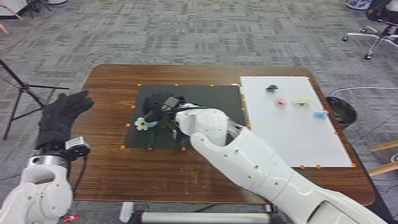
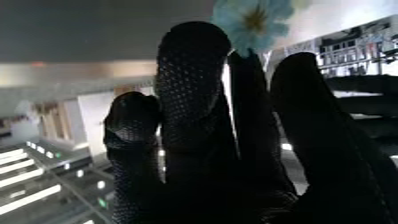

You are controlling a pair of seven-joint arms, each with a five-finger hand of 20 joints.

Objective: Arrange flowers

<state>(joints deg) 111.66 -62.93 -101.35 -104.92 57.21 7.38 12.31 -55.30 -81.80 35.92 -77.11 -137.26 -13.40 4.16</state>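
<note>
Head view. Item: one brown wooden table, with a dark mat and, to its right, a white sheet. Item: one left hand, black glove, beside the table's left edge, fingers extended; we see nothing held in it. Item: one right hand, black glove, over the left part of the mat, its white arm crossing from the lower right. Item: one pale blue flower with a yellowish centre, over the mat's left side, close beside the right hand. On the sheet's upper half we count four small pieces: dark, pink, pale yellow and blue, set apart from one another. Item: one black bin, on the floor beyond the table's right edge.

Right wrist view. Item: the right hand, fingers long and straight, set narrowly side by side. Item: the pale blue flower, petals open, right at the fingertips; whether they grip it, we cannot tell.
</note>
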